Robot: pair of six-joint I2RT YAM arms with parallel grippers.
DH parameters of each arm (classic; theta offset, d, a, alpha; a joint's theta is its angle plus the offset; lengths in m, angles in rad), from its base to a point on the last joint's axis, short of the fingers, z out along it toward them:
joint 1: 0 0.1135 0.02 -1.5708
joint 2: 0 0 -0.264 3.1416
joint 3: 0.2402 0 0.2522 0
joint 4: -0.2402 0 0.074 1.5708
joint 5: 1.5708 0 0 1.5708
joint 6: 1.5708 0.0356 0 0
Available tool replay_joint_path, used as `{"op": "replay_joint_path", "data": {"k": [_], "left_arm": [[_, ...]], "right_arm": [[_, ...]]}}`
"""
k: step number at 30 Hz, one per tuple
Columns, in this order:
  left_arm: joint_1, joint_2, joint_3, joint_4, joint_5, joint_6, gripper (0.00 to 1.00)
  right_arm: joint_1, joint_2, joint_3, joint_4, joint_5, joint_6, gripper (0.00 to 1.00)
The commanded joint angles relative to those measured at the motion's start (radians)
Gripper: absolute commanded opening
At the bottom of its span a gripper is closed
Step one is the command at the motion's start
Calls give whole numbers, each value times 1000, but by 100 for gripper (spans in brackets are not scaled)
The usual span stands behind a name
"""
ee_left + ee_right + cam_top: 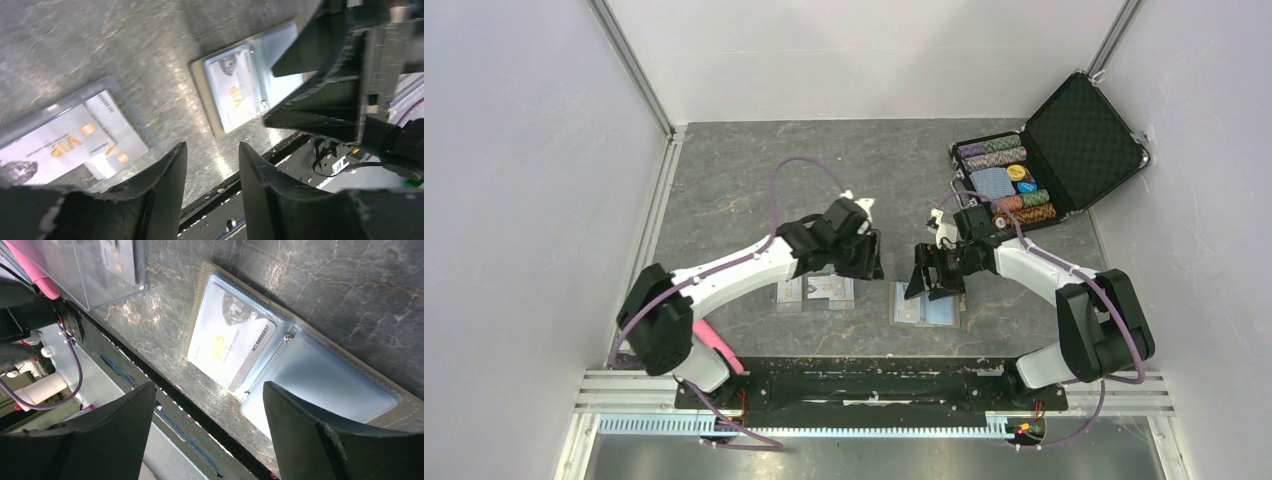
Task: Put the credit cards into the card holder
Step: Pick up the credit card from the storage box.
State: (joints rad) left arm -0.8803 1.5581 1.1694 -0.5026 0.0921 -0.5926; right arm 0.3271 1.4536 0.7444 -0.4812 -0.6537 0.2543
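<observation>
The card holder (929, 312) lies spread open on the table (724, 180), right of centre and close to the near edge. You have only a thin strip of tabletop between its long side and the black base rail (854, 378). One credit card (227, 342) sits on its left half, tilted, with a corner reaching the centre fold. You cannot tell whether it is fully tucked into the pocket. The other pale blue pocket (330, 385) shows nothing in it.

Your right gripper (921, 280) hangs just over the holder's far edge. Its jaws stand wide and hold nothing. Your left gripper (874, 262) is just to its left, jaws parted more narrowly and also empty. The two tips are near each other, so there is little room between them.

A clear case (814, 292) lies under the left gripper, near the holder but apart from it. The table is open behind both arms, back to the poker-chip case (1044, 160) in the right rear corner.

The overhead view hides the card's print. The left wrist view shows the orange VIP lettering on the card and another VIP card (60, 145) in the case. The right wrist view shows the fold and a pink object (37, 270) beside the case.
</observation>
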Motion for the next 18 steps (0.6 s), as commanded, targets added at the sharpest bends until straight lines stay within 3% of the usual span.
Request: {"op": "replay_joint_path", "data": {"k": [1, 8, 13, 16, 18], "left_arm": [[100, -128, -162, 164, 87, -127, 50], [321, -318, -430, 181, 157, -173, 52], [411, -369, -455, 33, 113, -83, 50], [414, -351, -432, -47, 73, -26, 50], [414, -341, -425, -57, 69, -11, 50]], "right_arm": [[8, -33, 76, -47, 52, -31, 82], [62, -1, 174, -89, 104, -31, 79], [123, 40, 248, -80, 120, -16, 73], [164, 69, 302, -56, 101, -3, 63], [193, 94, 346, -37, 82, 9, 47]]}}
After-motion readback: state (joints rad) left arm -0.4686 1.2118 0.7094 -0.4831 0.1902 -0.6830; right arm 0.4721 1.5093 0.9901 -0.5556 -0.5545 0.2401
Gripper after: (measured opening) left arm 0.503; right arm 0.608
